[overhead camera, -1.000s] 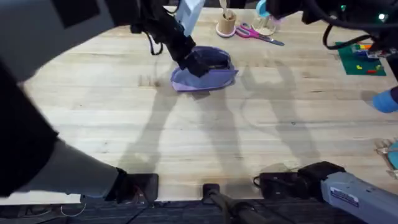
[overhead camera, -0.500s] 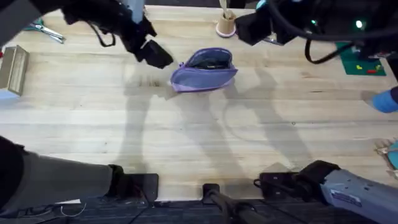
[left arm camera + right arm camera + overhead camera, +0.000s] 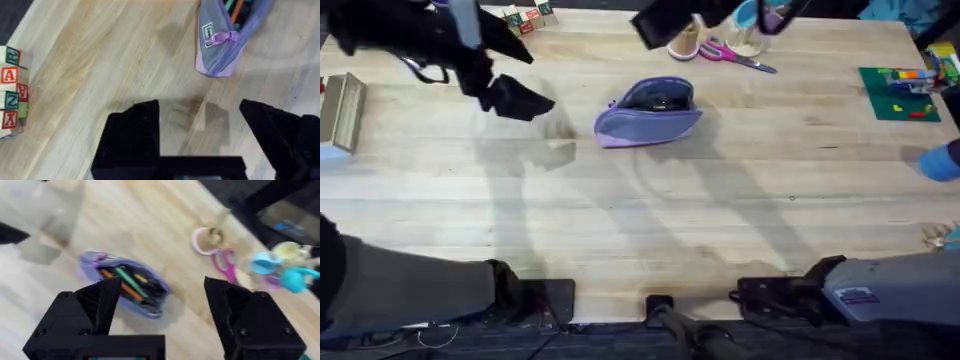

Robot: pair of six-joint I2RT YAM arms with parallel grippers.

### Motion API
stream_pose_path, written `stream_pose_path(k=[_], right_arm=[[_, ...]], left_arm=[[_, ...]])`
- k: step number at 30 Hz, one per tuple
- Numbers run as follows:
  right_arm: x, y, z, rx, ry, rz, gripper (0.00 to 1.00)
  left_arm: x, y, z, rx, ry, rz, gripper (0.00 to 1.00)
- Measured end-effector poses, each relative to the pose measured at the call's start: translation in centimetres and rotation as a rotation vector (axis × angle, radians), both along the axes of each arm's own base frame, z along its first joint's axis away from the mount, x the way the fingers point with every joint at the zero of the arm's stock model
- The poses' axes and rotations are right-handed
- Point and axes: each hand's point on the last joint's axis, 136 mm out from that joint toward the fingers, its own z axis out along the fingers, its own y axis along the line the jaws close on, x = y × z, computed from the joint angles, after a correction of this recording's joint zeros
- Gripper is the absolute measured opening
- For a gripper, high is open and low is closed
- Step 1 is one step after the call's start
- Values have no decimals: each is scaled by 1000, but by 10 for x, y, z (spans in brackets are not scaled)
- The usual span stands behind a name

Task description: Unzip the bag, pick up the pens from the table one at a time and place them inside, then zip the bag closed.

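The lavender bag [image 3: 648, 112] lies on the table [image 3: 720, 220] at the back centre, its zipper open. In the right wrist view the bag [image 3: 125, 287] holds an orange pen [image 3: 120, 287] and a green pen [image 3: 125, 276]. The left wrist view shows the bag [image 3: 222, 42] with the pens' ends [image 3: 236, 6] inside it. My left gripper [image 3: 517, 97] hovers left of the bag, open and empty [image 3: 200, 130]. Raised over the table's back edge, my right gripper [image 3: 655, 25] is open and empty too [image 3: 162, 310].
Pink-handled scissors [image 3: 735, 55] and a wooden spool [image 3: 685, 40] lie behind the bag. Alphabet blocks [image 3: 10, 90] sit at the back left, a metal box [image 3: 342, 108] at the left edge, and a green board [image 3: 900, 95] at the right.
My left gripper has drawn away from the bag to the left. The right gripper has swung left along the back edge. The bag has stayed in place.
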Motion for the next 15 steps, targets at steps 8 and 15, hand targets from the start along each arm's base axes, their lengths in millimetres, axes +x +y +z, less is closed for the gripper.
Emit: stream_pose_path(k=[8,15], right_arm=[[-19,34,-34,66,223,60,996],[-42,44,-61,23,354,94,996]], left_arm=[[-15,12,12,-92,-55,-47,994],[-19,11,11,-113,-56,-73,994]])
